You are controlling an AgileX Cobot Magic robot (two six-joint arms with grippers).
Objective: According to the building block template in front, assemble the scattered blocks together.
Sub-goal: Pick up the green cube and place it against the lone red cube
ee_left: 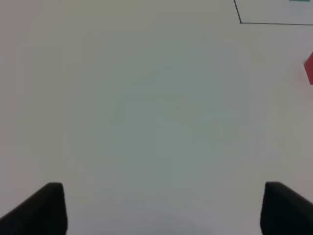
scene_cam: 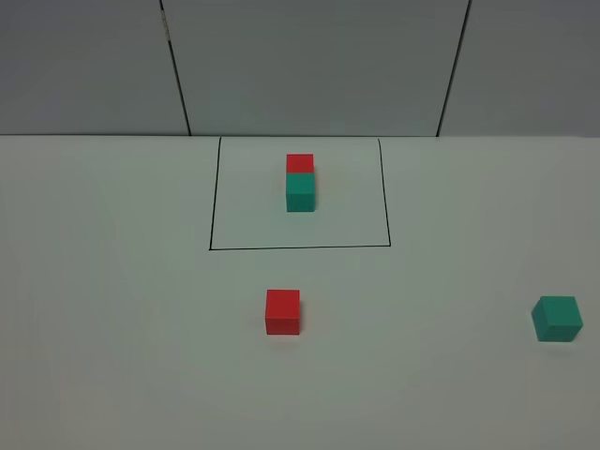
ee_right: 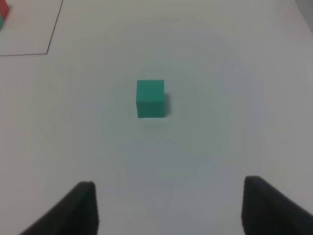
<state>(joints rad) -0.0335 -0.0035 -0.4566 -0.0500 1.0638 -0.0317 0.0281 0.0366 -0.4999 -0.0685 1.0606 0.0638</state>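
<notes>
Nothing joined yet: red block and green block well apart, template beyond. Jaws of left gripper and right gripper spread wide, empty.

**Partial views from both wrists**

From the left wrist I get only a sliver of the loose red cube at the frame edge, one corner of the black rectangle and a teal strip of the building block template. The right wrist clips the template too. The left gripper and right gripper show just blurred, cut-off fingertips
</notes>
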